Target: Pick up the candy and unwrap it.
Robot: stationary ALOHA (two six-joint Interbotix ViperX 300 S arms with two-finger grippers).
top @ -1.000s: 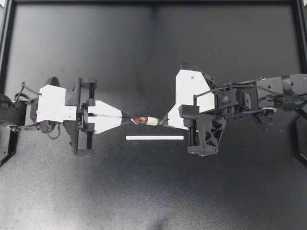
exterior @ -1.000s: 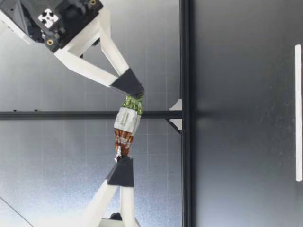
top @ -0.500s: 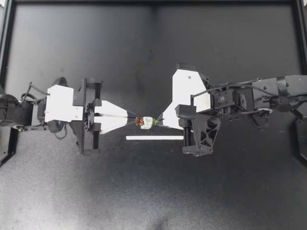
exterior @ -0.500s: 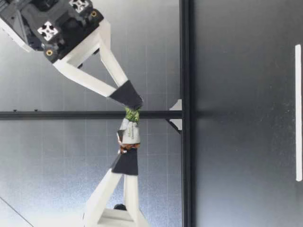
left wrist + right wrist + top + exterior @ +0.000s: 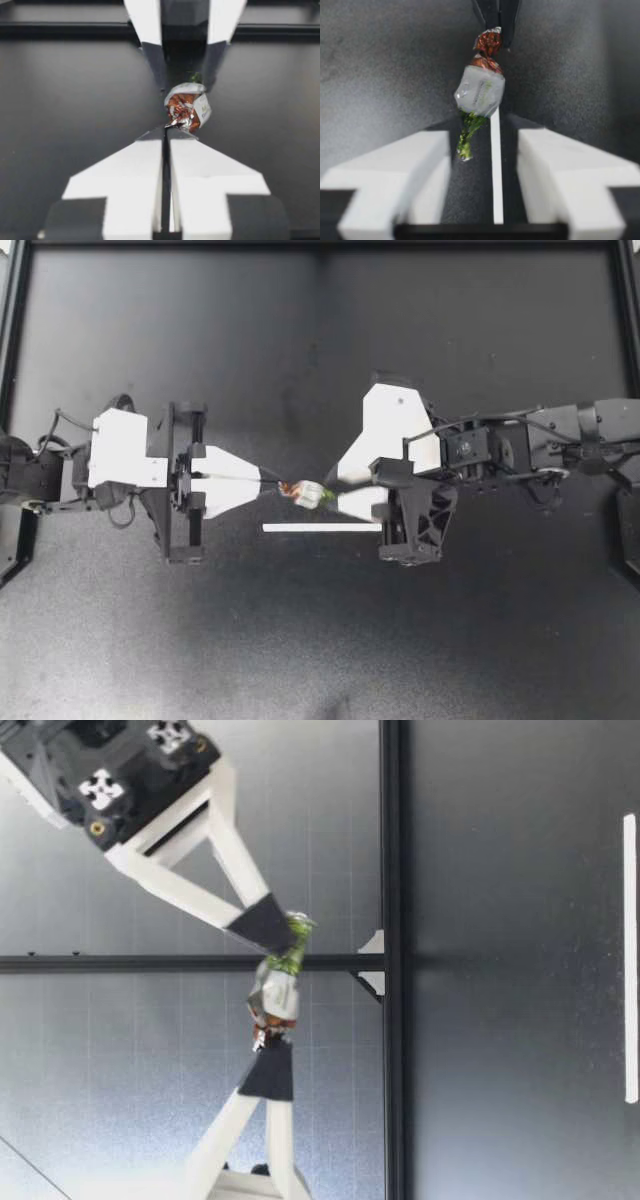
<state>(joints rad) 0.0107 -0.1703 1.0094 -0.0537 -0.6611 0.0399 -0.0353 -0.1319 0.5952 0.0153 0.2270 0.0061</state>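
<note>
My left pincer (image 5: 268, 483) was clamped shut on the candy (image 5: 308, 494) by its red twist, holding it aloft just ahead of the tips. My right pincer (image 5: 331, 490) stood open, with the green tail loose between its fingers. I judged it best to close squarely on that tail, then pull straight away.

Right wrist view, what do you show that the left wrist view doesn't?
Only the right wrist view shows the white strip on the table and the candy's whole green twist hanging free between my right hand's open fingers. Only the left wrist view shows my left hand's white fingers closed together. Both show the candy's brown twist pinched by my left hand.
</note>
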